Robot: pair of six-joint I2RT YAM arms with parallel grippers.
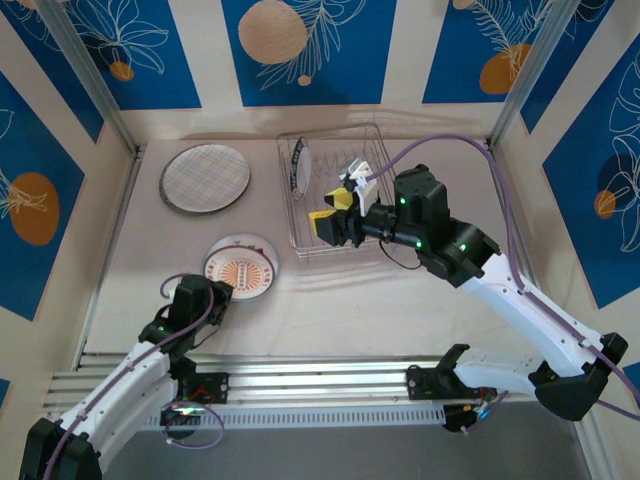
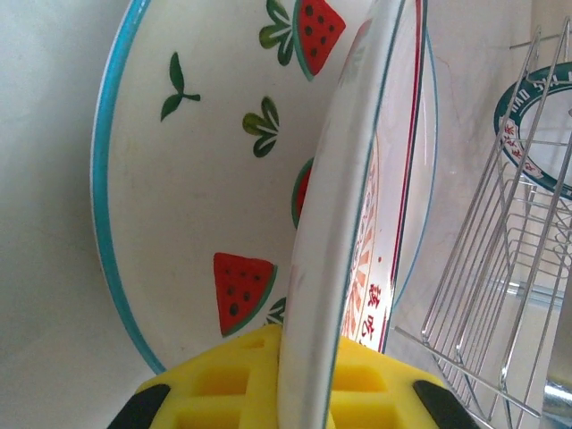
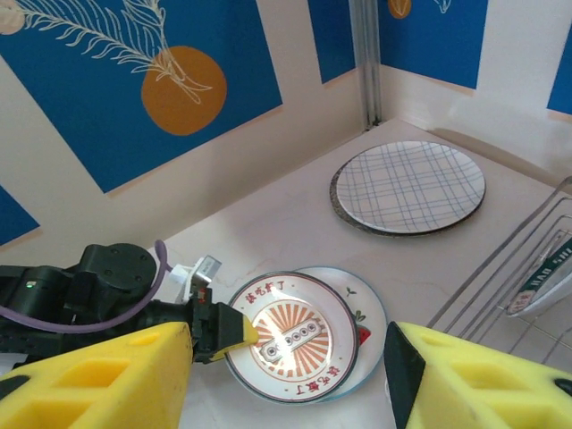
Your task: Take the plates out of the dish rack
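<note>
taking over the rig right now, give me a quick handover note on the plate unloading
Left claw: shut on the rim of the round white plate with a red sunburst, which lies on the blue-rimmed watermelon plate on the table.
Right claw: open, empty, at the near side of the silver wire dish rack.
Done: sunburst and watermelon plates are out. The blue-checked plate is out too, seemingly on a grey one, at the table's far left.
Left: one dark-green-rimmed plate stands upright in the rack; the sunburst plate needs releasing.
</note>
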